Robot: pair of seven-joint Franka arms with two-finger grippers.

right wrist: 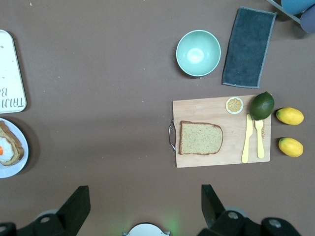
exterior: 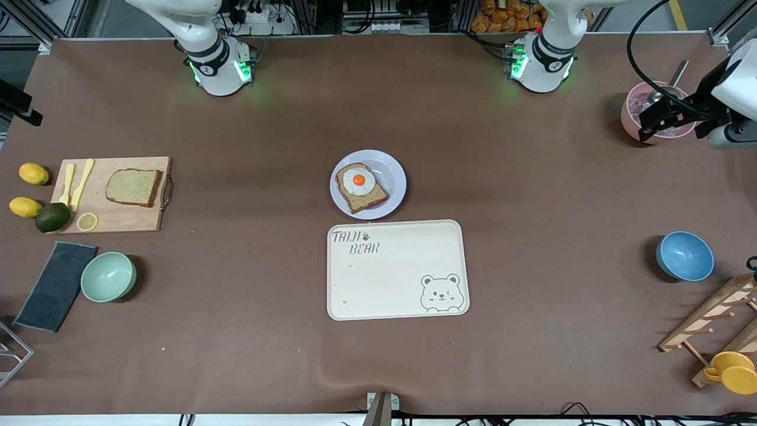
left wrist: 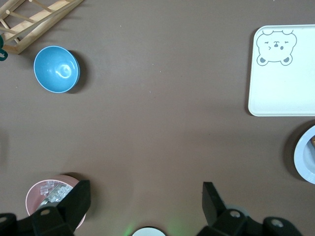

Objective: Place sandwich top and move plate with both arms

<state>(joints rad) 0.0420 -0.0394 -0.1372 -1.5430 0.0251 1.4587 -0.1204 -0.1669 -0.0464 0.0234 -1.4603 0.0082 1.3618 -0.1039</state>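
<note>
Sandwich top (exterior: pixel 133 187) untouched on cutting board (exterior: pixel 112 195); left hand (exterior: pixel 653 124) spread above pink bowl (exterior: pixel 636 112), right hand (right wrist: pixel 142 206) spread too, hovering high over table (exterior: pixel 532 195).

A brown cloth covers the whole table (exterior: pixel 532 331) — faintly creased near the front camera's edge — while aluminium frame rails (exterior: pixel 35 21), tangled black cables (exterior: pixel 366 18) and a stack of orange packets (exterior: pixel 502 15) crowd the strip along its top edge.

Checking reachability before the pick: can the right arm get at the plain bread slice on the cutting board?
Probably yes: the sandwich top lies uncovered on the cutting board, and the right end effector is open.
</note>
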